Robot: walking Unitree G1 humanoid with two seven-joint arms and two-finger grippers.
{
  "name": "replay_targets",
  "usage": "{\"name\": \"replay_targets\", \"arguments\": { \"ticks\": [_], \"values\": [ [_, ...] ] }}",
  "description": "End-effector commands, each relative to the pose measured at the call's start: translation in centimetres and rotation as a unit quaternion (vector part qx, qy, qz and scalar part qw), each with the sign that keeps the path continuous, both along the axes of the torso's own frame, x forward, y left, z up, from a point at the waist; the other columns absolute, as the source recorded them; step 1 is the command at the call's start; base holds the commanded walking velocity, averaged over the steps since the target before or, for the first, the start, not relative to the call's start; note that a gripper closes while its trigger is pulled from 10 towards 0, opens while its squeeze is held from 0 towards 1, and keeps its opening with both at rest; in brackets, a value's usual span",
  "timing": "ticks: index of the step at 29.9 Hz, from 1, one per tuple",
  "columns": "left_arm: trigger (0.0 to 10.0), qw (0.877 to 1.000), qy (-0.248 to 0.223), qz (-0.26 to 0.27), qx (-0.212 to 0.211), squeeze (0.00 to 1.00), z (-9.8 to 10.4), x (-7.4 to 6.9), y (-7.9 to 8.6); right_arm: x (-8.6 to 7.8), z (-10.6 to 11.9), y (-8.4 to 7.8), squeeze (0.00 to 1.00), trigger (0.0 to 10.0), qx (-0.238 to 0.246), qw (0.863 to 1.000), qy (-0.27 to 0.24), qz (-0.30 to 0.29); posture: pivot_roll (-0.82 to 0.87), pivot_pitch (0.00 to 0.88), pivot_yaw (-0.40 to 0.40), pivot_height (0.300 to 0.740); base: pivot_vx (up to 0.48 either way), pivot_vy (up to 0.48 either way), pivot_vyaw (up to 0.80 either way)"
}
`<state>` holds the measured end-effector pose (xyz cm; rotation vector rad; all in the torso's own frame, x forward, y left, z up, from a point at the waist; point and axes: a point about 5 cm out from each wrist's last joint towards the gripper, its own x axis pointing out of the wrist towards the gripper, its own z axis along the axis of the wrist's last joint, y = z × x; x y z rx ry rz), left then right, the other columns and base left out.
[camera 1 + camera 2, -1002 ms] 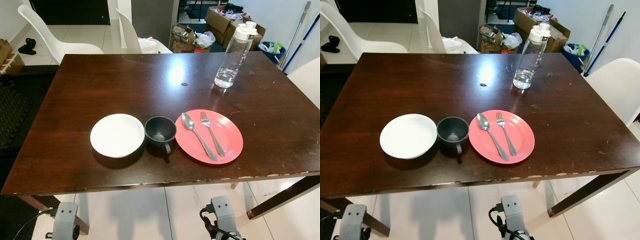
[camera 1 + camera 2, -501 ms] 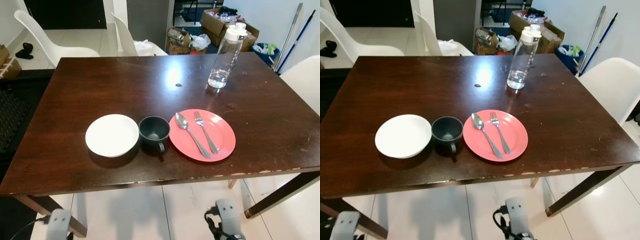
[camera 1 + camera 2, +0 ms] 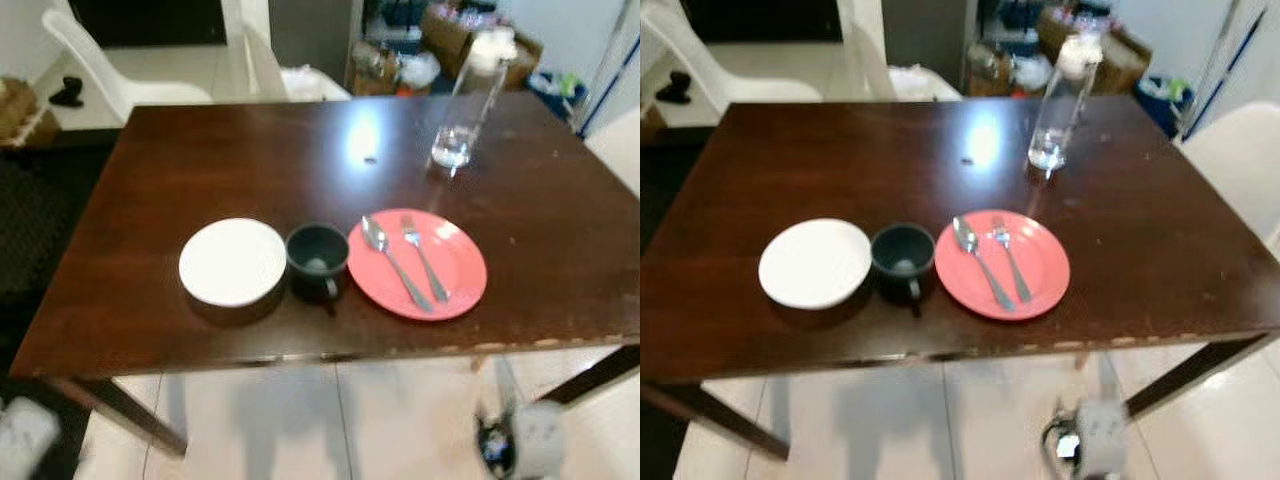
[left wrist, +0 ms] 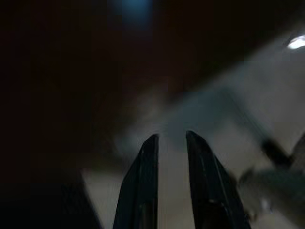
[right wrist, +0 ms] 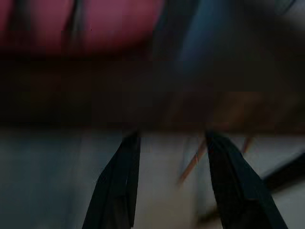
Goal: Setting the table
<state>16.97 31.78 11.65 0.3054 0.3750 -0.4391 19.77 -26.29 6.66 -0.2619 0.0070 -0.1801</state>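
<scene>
On the dark wooden table (image 3: 250, 160) a white bowl (image 3: 232, 262), a dark cup (image 3: 317, 258) and a red plate (image 3: 417, 264) stand in a row near the front edge. A spoon (image 3: 385, 250) and a fork (image 3: 423, 257) lie side by side on the plate. Both arms hang low, below the table's front edge. My left gripper (image 4: 170, 136) points at the floor, a narrow gap between its fingers and nothing in it. My right gripper (image 5: 171, 136) is open and empty just under the table edge, with the red plate (image 5: 109, 24) blurred beyond it.
A clear water bottle (image 3: 468, 100) with a white cap stands at the table's far right. White chairs (image 3: 110, 70) are behind the table and another (image 3: 1240, 150) is at its right side. Cardboard boxes (image 3: 1110, 45) clutter the back. Tiled floor (image 3: 330, 420) lies before the table.
The whole picture has shifted and blurred, so the camera moved. The dishes keep their places on the table. My right wrist now shows further right in the eye views.
</scene>
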Motion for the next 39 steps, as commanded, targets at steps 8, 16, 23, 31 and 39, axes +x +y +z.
{"name": "replay_targets", "arguments": {
  "ticks": [8, 16, 23, 31, 39],
  "values": [
    [10.0, 0.989, -0.113, -0.058, -0.071, 0.0, 8.5, 4.7, -3.9, 2.4, 11.4, -0.1, 0.0, 10.0, -0.064, 0.986, -0.152, 0.033, -0.04, 0.095, 0.072, 0.74, 0.0, 0.0, 0.0],
    [10.0, 0.984, -0.164, -0.013, -0.074, 0.0, 8.9, 8.2, -9.5, 5.5, 12.9, 7.1, 0.0, 10.0, 0.016, 0.963, -0.095, 0.251, -0.04, 0.088, 0.05, 0.74, 0.0, 0.0, 0.0],
    [10.0, 0.986, -0.151, 0.001, -0.064, 0.0, 7.2, 9.6, -13.0, 7.6, 11.6, 11.0, 0.0, 10.0, 0.07, 0.936, -0.031, 0.343, -0.03, 0.081, 0.032, 0.74, 0.0, 0.0, 0.0],
    [10.0, 0.979, -0.186, -0.008, -0.083, 0.0, 9.4, 11.3, -16.4, 9.5, 11.3, 13.7, 1.0, 10.0, 0.084, 0.935, -0.008, 0.344, -0.02, 0.08, 0.032, 0.74, 0.0, 0.0, 0.0],
    [10.0, 0.974, -0.211, -0.024, -0.082, 0.0, 10.8, 12.3, -17.8, 9.6, 11.1, 15.4, 1.0, 10.0, 0.104, 0.935, -0.003, 0.339, -0.01, 0.08, 0.028, 0.74, 0.0, 0.0, 0.0]
  ]
}}
